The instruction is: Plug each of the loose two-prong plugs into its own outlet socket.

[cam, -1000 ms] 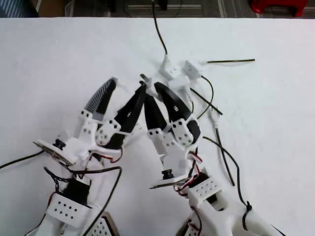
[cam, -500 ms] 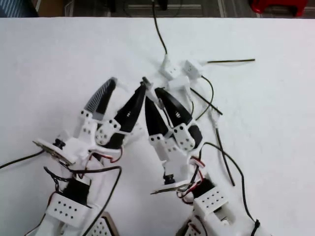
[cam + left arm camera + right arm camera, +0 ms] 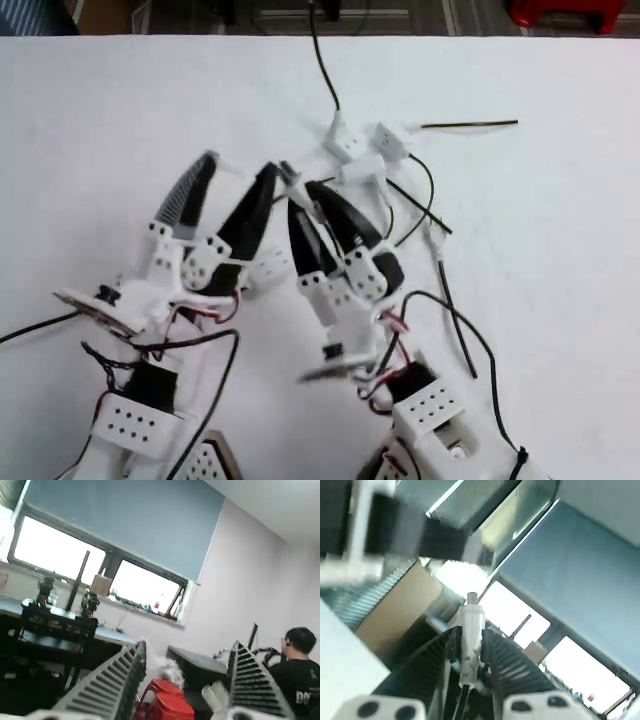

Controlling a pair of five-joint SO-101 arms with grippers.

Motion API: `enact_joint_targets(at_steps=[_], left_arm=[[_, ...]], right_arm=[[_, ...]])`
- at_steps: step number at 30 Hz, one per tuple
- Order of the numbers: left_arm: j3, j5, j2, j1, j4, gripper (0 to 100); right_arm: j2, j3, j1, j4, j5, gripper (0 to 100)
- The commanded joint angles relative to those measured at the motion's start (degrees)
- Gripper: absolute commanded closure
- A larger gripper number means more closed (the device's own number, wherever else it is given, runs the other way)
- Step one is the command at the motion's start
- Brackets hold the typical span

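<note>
Your right tool (image 3: 299,195) was closed on a white two-prong plug (image 3: 470,625), held just short of the cluster of outlet sockets (image 3: 392,138) on the bench (image 3: 120,110), its tip seemingly aimed at them. Your left tool (image 3: 237,167) stood wide, gripping nothing, just beside the right one
</note>
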Motion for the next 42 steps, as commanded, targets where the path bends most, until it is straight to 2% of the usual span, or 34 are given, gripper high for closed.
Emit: enact_joint_targets(at_steps=[1, 4, 9, 14, 18, 21, 25, 29, 33, 42], left_arm=[[-2.6, 0.3, -0.7, -1.7, -1.4, 74], [-2.4, 0.3, -0.7, -4.6, -1.1, 74], [0.4, 0.4, -0.7, -15.9, 1.2, 74], [5.9, 0.4, -0.2, -27.0, 2.3, 74], [5.6, 0.1, 0.0, -36.0, 15.0, 74], [5.6, 0.0, -0.4, -40.0, 26.6, 74], [5.6, 0.0, -0.4, -40.2, 28.7, 74], [5.6, -1.2, -0.2, -38.9, 30.2, 74], [5.6, -8.1, -0.3, -36.9, 30.3, 74], [5.6, -8.5, -0.3, -36.5, 30.3, 74]], right_arm=[[-1.3, -7.4, 3.9, 12.4, -0.3, 97.9], [-1.3, -12.0, 5.6, 19.7, -0.3, 97.9], [-1.4, -18.5, 5.6, 29.8, -0.3, 97.9], [-1.3, -28.7, 5.3, 49.5, -0.3, 97.9], [-1.3, -38.0, 5.7, 63.9, -7.3, 97.9], [-1.2, -43.8, 5.7, 73.5, -10.3, 97.9], [-1.0, -48.4, 5.3, 82.7, -10.5, 97.9], [3.8, -54.9, 5.7, 91.3, -14.0, 97.9], [15.3, -67.0, 5.3, 102.1, -17.9, 97.9], [44.5, -99.7, 5.1, 123.0, -20.5, 97.9]])
